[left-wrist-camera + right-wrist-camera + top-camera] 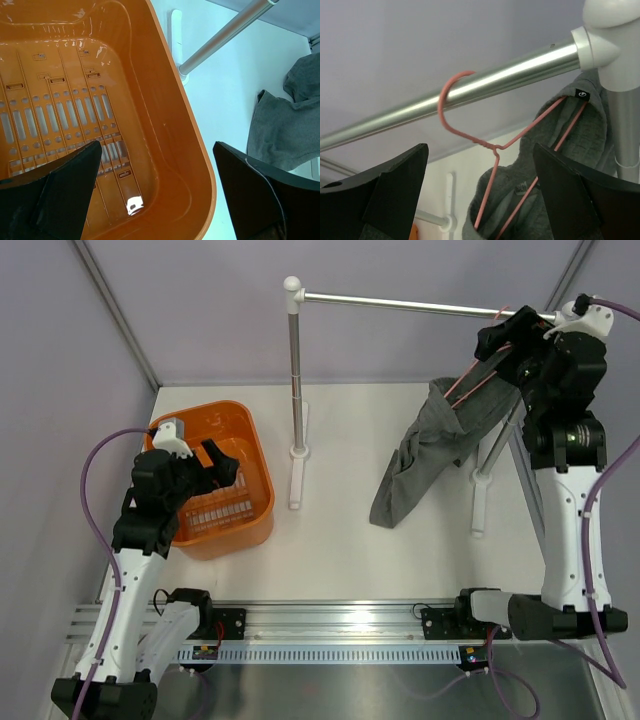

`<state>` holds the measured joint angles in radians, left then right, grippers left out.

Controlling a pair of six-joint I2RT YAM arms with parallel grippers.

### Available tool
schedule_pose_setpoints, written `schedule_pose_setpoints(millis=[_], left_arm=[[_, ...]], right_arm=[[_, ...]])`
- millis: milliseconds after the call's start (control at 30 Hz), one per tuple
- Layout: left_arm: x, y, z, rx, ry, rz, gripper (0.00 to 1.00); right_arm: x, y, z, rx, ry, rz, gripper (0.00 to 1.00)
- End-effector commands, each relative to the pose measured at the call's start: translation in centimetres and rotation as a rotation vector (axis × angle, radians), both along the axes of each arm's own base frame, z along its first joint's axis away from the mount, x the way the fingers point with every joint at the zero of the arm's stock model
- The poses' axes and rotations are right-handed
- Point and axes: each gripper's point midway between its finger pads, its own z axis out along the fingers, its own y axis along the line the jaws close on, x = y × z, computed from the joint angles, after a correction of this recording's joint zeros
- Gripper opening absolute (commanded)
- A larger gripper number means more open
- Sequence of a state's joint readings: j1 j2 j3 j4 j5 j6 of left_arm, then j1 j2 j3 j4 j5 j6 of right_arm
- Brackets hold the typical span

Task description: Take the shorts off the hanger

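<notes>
Orange basket [262,465], on the left of the desk [350,540]: in the left wrist view its slotted floor and glossy walls [165,125] fill most of the frame. Shorts [430,455], dark grey, hang on the pink hanger [466,386] at the right end of the silver rail [400,304], well apart from the basket and sagging down and to the left toward the desk. Whether the lower hem rests on the desk cannot be told. In the right wrist view the hanger's [490,145] hook curls over the rail [495,80], and both wire shoulders run down into the shorts [580,150], where the lower part of the hanger is hidden by cloth. A small black label [582,93] sits at the top edge of the fabric. The left wrist view cuts the shorts [280,130] off at its right edge. Left gripper [222,468]: arm bent with the elbow raised, wrist over the basket, jaws spread wide [157,170] and pointing more level than down, holding nothing. Right gripper [500,340]: arm reared up tall, wrist at the rail's right end – its fingertips are hard to make out from above – jaws spread [480,175] on either side of the hanger's neck, not touching the wire.
</notes>
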<state>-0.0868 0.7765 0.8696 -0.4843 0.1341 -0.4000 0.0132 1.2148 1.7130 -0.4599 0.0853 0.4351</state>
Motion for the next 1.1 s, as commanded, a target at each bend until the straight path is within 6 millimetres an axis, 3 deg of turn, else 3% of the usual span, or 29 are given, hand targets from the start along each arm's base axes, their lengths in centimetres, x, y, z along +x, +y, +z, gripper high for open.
schedule_pose_setpoints(millis=[0,67,333,700,1067], left_arm=[[-0.1,0.0,3.0,0.019,-0.094,-0.023,0.99],[-0.1,-0.1,2.9,0.022,-0.091,-0.029,0.99],[-0.3,-0.1,3.0,0.03,-0.093,-0.035,0.99],[-0.3,-0.2,2.8,0.029,-0.091,-0.038,0.99],[-0.3,-0.3,2.7,0.026,-0.088,-0.045,0.99]], right_arm=[[0.4,-0.1,-1.9,-0.065,0.147,-0.015,0.93],[0.5,-0.7,-2.3,-0.081,0.17,-0.067,0.92],[2.2,0.6,-3.8,-0.144,0.237,-0.098,0.84],[4.6,-0.5,-5.4,-0.225,0.28,-0.241,0.67],[5.5,-1.3,-5.3,-0.308,0.264,-0.345,0.38]])
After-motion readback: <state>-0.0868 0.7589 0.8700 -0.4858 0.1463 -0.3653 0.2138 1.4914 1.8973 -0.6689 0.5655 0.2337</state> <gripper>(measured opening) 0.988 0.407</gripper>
